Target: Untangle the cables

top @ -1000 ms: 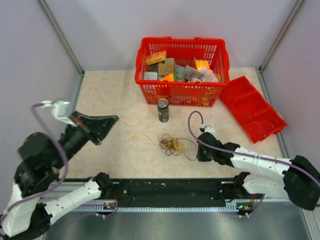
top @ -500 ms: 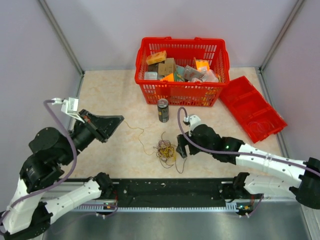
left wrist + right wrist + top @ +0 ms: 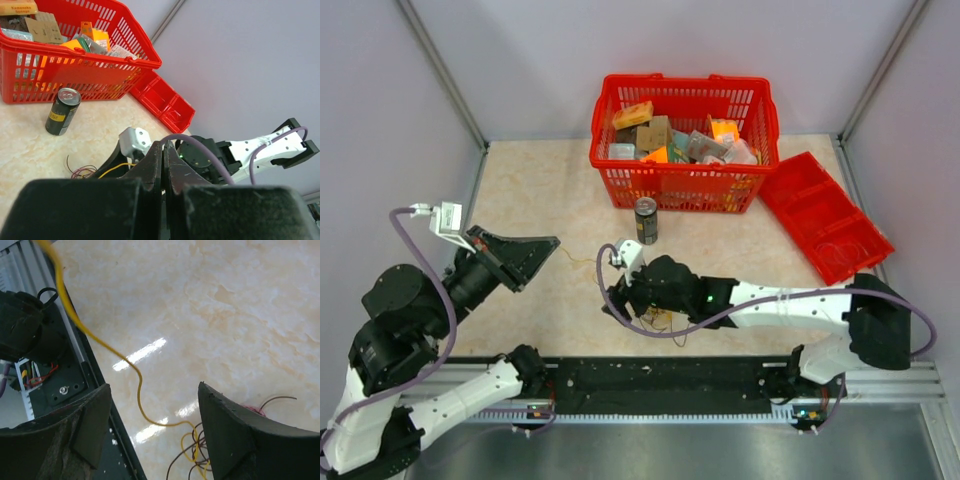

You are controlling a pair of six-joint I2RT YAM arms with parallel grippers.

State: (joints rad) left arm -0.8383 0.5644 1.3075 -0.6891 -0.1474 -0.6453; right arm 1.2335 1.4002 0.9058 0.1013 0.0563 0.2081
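Your left gripper clamped tight on a yellow cable, your right gripper spread wide above the cable tangle

Yellow and dark cables tangled

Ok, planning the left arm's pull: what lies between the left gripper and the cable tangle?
The right gripper, jaws open, with a yellow strand of the cables in front of it (top and right wrist views).
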